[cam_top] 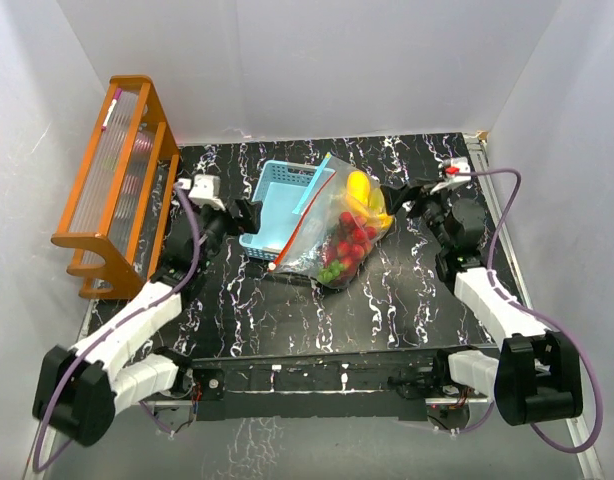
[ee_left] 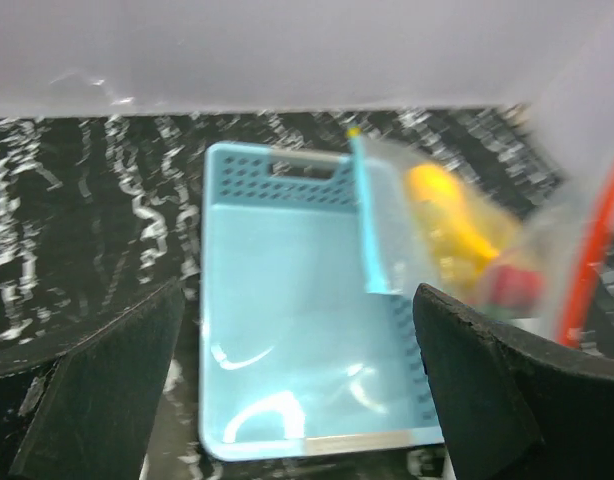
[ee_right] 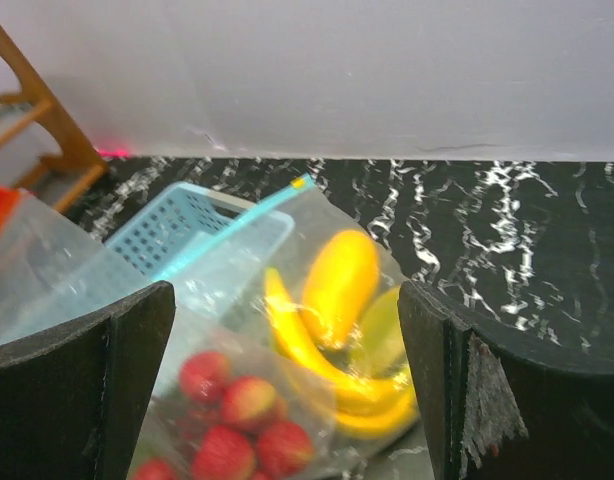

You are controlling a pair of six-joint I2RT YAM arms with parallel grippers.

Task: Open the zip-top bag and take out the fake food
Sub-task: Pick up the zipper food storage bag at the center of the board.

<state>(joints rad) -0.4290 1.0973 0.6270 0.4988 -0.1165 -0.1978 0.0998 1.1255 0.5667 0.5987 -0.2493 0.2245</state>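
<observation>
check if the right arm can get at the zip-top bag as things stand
Probably yes. The right claw is open and points straight at the zip-top bag, with nothing visible between them. The blue basket sits on the bag's far side, out of the way.

Left arm [cam_top: 127,335]: white shell links, black joints, chunky black base block at 7 o'clock.
Right arm [cam_top: 492,300]: same white and black, base block at 5 o'clock.
Cables [cam_top: 194,255]: purple, one looping along each arm.
Wrist cameras [cam_top: 205,188]: small white boxes; the right one has a red tip.
Fingers [ee_left: 107,390]: matte black, broad, flat-faced.
</observation>
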